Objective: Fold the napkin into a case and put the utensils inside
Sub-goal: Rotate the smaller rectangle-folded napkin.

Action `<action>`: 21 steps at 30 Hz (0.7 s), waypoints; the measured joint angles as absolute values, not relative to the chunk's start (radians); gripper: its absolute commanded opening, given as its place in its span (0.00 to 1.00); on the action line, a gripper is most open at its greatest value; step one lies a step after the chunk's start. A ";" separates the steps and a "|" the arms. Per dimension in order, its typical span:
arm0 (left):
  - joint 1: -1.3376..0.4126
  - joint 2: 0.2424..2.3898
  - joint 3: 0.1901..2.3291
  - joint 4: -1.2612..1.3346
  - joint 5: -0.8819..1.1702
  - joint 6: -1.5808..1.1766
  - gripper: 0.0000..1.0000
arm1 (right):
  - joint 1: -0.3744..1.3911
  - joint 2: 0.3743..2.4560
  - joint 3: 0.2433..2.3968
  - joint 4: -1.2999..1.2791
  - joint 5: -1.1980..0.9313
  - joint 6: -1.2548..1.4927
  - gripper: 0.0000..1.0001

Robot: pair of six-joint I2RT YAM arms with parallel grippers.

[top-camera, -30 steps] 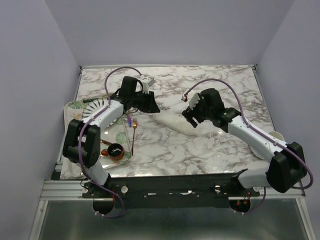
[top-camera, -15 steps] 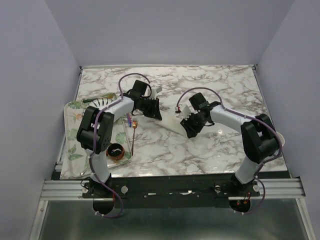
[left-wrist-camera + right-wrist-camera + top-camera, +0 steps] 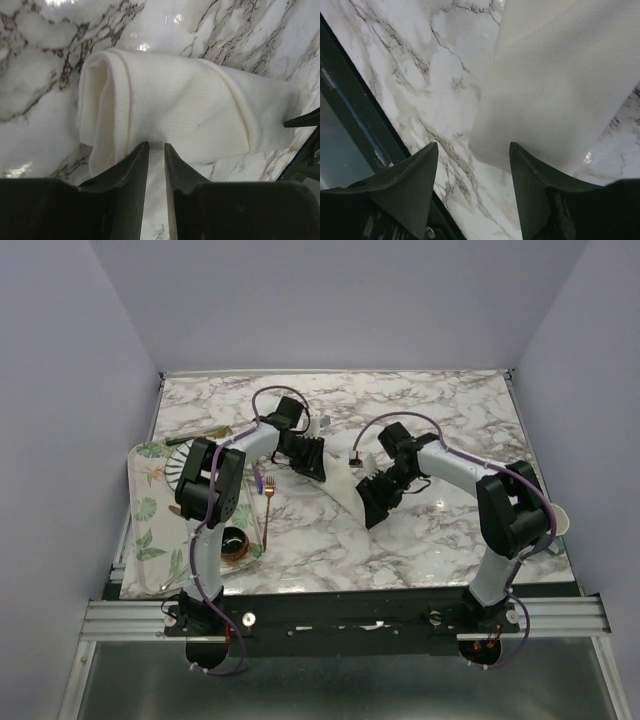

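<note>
Well, from the top we see the folded napkin (image 3: 343,490) lying on the marble table (image 3: 430,540) between the left gripper (image 3: 312,462) and the right gripper (image 3: 372,508). The copper-gold fork (image 3: 267,512) and the purple-blue utensil (image 3: 258,480) lie to the left, so we think folding is the step in hand, and next comes a neat pocket with one end open. Only the left wrist view shows its fingers (image 3: 125,170) nearly pressed together at the cloth's edge, though we cannot tell if they pinch it, and only the right wrist view shows fingers (image 3: 415,175) spread wide, holding nothing.
</note>
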State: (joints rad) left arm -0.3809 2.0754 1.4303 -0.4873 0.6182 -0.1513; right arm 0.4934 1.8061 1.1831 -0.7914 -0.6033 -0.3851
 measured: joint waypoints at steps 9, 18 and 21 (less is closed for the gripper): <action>-0.367 2.088 1.609 -0.571 0.645 -0.025 0.37 | 0.307 1.768 1.277 -0.887 -0.631 -0.421 0.62; -0.362 2.065 1.609 -0.599 0.640 -0.028 0.37 | 0.343 1.888 1.285 -0.887 -0.611 -0.427 0.58; -0.362 2.084 1.616 -0.603 0.640 -0.028 0.37 | 0.362 1.905 1.274 -0.878 -0.608 -0.427 0.57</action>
